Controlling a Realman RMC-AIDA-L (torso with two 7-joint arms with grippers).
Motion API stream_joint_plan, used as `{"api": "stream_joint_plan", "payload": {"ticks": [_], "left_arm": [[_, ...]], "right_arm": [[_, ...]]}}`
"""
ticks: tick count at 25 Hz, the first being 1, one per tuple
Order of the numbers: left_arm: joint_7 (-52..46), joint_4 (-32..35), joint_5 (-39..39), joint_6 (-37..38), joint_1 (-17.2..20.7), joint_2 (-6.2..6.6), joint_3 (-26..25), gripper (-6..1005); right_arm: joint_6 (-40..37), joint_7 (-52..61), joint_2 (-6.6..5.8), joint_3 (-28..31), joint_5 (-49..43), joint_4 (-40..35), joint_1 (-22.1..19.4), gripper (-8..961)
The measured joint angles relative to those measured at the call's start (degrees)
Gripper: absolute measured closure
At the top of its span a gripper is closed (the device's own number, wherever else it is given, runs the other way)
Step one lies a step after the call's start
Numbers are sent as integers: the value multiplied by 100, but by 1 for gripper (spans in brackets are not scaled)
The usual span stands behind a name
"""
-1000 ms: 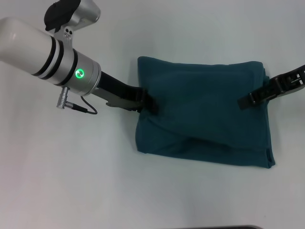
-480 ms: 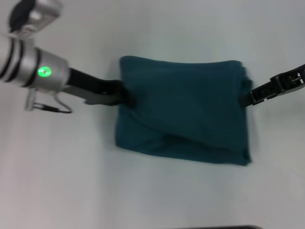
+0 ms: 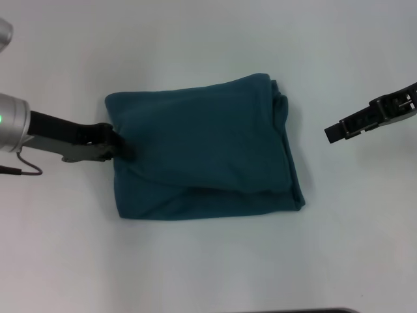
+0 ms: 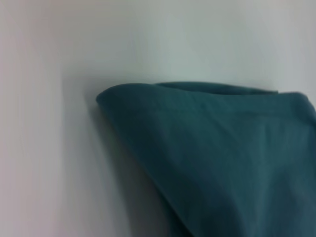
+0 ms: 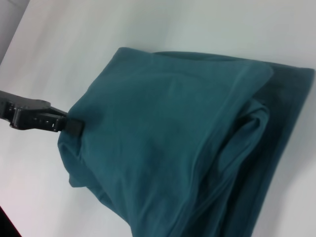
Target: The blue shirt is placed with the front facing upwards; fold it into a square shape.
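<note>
Dragged toward my left, the blue shirt (image 3: pixel 202 147) now sits mid-worktop as a nearly square folded bundle, no longer touching my right gripper (image 3: pixel 333 133). That one hangs well apart off the shirt's right edge — I cannot tell how its fingers stand. My left gripper (image 3: pixel 117 145) is clamped on the bundle's left edge, so it is the nearer arm. The shirt lies to its right, long axis running left to right; releasing looks like what's left.
</note>
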Motion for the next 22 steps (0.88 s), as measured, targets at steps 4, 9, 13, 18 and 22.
{"api": "stream_joint_plan", "payload": {"ticks": [4, 9, 13, 18, 22], "left_arm": [[63, -4, -51, 22, 25, 38, -136, 897], [379, 83, -96, 151, -38, 88, -243, 903], [733, 91, -188, 300, 54, 78, -363, 907], [692, -270, -186, 370, 264, 174, -686, 778], [1104, -852, -382, 659, 473, 152, -1179, 611]], "right_arm": [[25, 6, -6, -5, 0, 0, 27, 374], [31, 8, -3, -14, 0, 9, 31, 373], [39, 10, 0, -9, 0, 9, 32, 373], [77, 15, 15, 25, 94, 74, 49, 374], [94, -53, 25, 38, 182, 255, 47, 374]]}}
